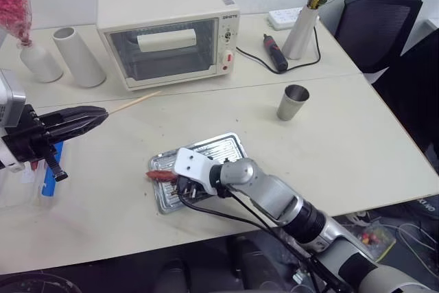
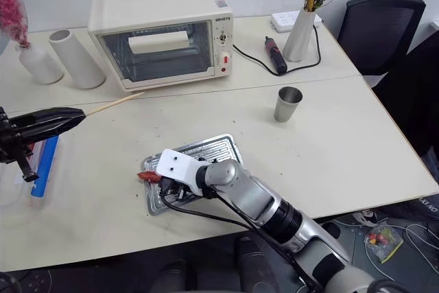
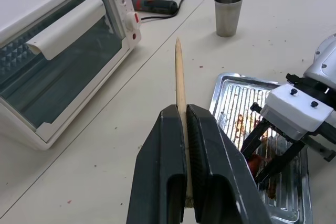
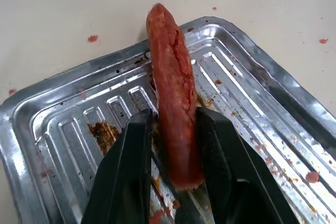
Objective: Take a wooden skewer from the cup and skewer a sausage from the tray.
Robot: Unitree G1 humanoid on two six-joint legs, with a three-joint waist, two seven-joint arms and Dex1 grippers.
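Over the stained metal tray (image 4: pixel 273 93), the right tool (image 4: pixel 173 145) pinches the red sausage (image 4: pixel 173 93) between its two fingers, one end jutting past the tray's rim. Off to the left above the table (image 1: pixel 343 135), the left tool (image 3: pixel 184 150) is pressed together on the wooden skewer (image 3: pixel 180 77). The cup (image 1: pixel 293 102) stands well apart.

You've got one wooden skewer (image 3: pixel 180 85), one sausage (image 4: pixel 173 95), one tray (image 1: pixel 226 145) and one cup (image 1: pixel 293 102) on the table. Behind them, you're looking at one toaster oven (image 1: pixel 168 31), one white cylinder (image 1: pixel 77 56), two white vases (image 1: pixel 40 62), one power strip (image 1: pixel 286 17) and one black chair (image 1: pixel 381 25).
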